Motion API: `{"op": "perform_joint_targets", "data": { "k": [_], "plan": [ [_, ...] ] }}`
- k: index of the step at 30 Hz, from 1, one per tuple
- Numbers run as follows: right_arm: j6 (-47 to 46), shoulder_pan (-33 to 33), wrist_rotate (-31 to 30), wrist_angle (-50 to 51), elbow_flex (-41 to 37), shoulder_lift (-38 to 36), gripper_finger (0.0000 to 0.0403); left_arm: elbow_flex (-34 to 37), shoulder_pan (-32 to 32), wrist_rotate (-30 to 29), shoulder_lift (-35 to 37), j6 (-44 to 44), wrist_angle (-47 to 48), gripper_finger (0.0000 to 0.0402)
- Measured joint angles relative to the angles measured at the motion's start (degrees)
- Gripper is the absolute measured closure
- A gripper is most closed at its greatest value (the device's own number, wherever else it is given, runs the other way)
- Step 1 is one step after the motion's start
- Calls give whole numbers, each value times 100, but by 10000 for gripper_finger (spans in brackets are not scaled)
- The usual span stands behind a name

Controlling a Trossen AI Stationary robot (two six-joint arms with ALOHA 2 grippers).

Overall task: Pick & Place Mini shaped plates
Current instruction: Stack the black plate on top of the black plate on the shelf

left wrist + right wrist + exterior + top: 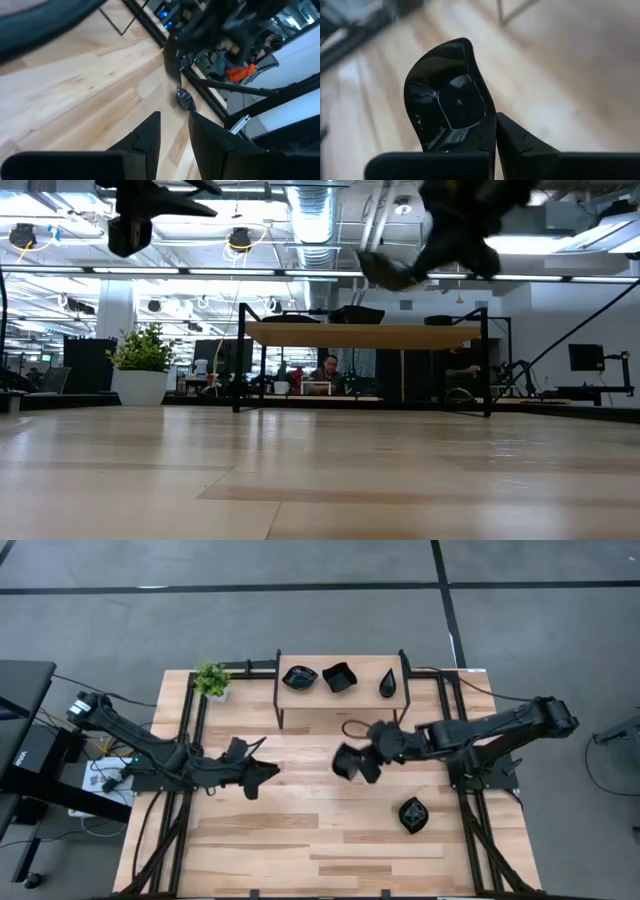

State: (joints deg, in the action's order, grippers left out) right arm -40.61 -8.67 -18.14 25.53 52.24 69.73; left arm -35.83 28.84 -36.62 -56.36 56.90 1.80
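A glossy black mini shaped plate (447, 100) hangs in the air over the table's middle (347, 762), with my right gripper (496, 135) shut on it; it also shows high up in the low view (385, 270). Three more black plates (339, 677) lie on the small shelf (340, 700) at the far middle. Another black plate (413, 815) rests flat on the table at the near right. My left gripper (268, 772) hovers left of centre, open, with nothing between its fingers (150, 132). My right gripper pinches the plate's rim (489, 122) between its two fingers, one finger on the plate's hollow upper face and one behind it. The fingers come from the table's right, slanting down. The plate is lifted clear of the table and stands tilted on edge beyond the fingertips.
A small green potted plant (211, 680) stands at the far left beside the shelf. Black frame rails (190, 740) run along both sides of the wooden table (300, 850). Bare wood lies across the near half.
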Motion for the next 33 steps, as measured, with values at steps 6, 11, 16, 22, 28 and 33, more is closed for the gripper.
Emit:
{"op": "perform_joint_targets", "data": {
  "k": [6, 11, 16, 22, 28, 33],
  "plan": [
    [415, 1, -992, 19, 658, 34, 403, 0, 0, -21, -442, 34, -406, 300],
    [366, -47, -1460, 43, 984, 402, 403, 0, 0, -415, -753, -505, -1188, 300],
    [480, -159, -1971, 122, 1451, 1101, 403, 1, -35, -760, -961, -1191, -1763, 300],
    [1030, -305, -2511, 159, 2181, 1769, 403, 4, -39, -1046, -1048, -1995, -1824, 296],
    [1561, -385, -2559, 107, 2808, 2222, 403, 2, -139, -1165, -1174, -2793, -2001, 270],
    [1841, -380, -2572, 128, 3166, 2537, 403, 1, -273, -1180, -1253, -3055, -2039, 250]
  ]
}}
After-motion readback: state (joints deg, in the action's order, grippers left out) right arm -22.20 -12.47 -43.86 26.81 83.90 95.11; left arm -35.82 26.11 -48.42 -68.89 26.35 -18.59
